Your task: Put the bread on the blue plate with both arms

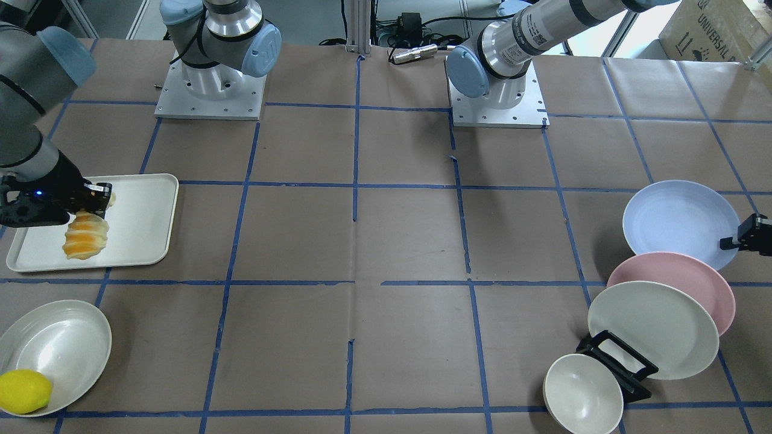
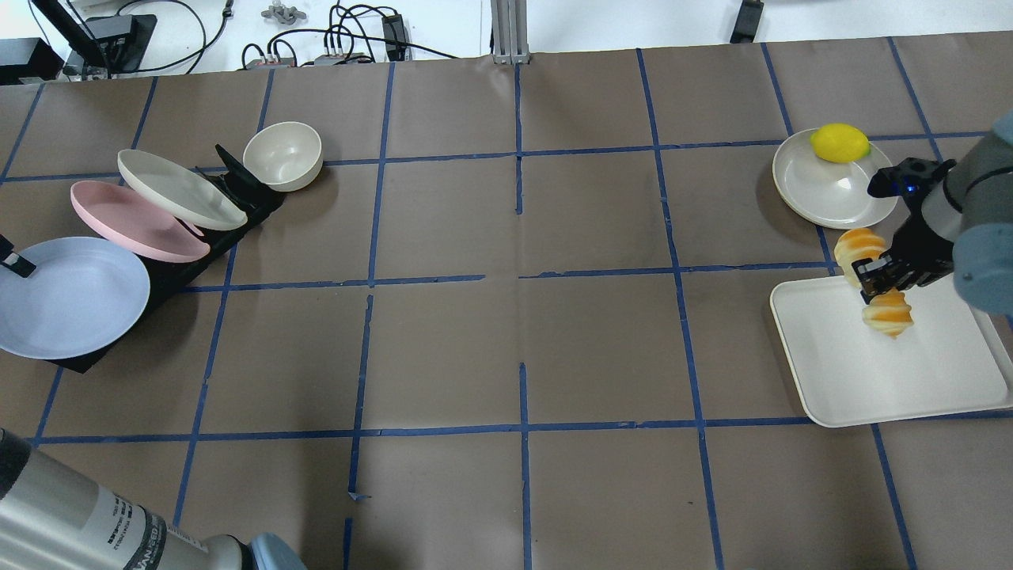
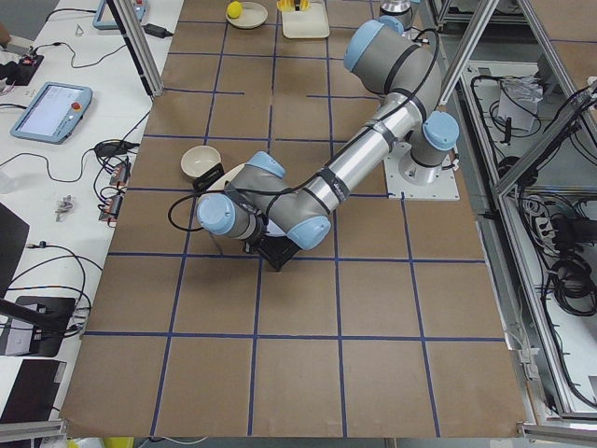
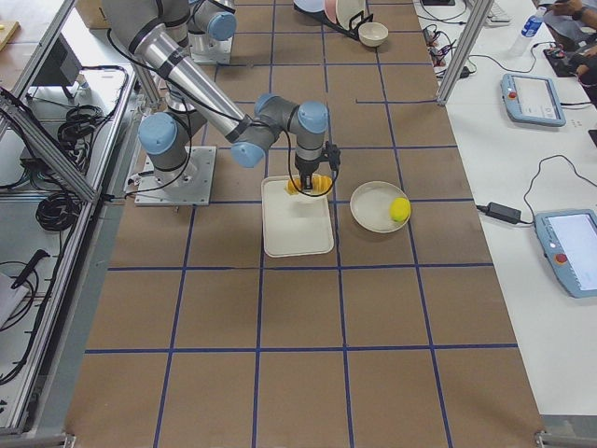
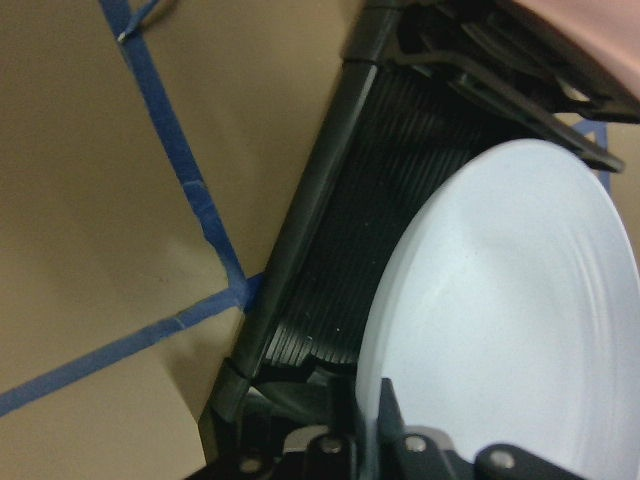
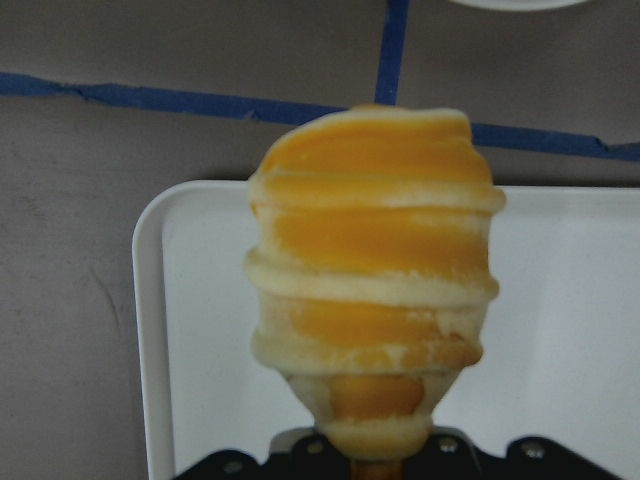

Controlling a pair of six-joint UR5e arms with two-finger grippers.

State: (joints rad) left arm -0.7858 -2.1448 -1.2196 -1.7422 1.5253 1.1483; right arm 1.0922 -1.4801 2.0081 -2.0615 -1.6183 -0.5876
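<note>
The bread (image 2: 886, 310), a ridged orange-and-cream loaf, is held across its middle by my right gripper (image 2: 873, 283), which is shut on it over the far corner of the white tray (image 2: 910, 380). The right wrist view shows the loaf (image 6: 372, 270) sticking out from the jaws over the tray's corner. The blue plate (image 2: 71, 297) is held up off the black rack at the far left. My left gripper (image 2: 16, 263) is at its outer rim. In the left wrist view the plate's (image 5: 510, 300) edge sits between the fingers, shut on it.
A cream plate (image 2: 827, 194) with a yellow lemon (image 2: 840, 142) lies beyond the tray. A pink plate (image 2: 127, 222), a cream-white plate (image 2: 178, 190) and a cream bowl (image 2: 282, 154) rest on the black rack (image 2: 241, 190) beside the blue plate.
</note>
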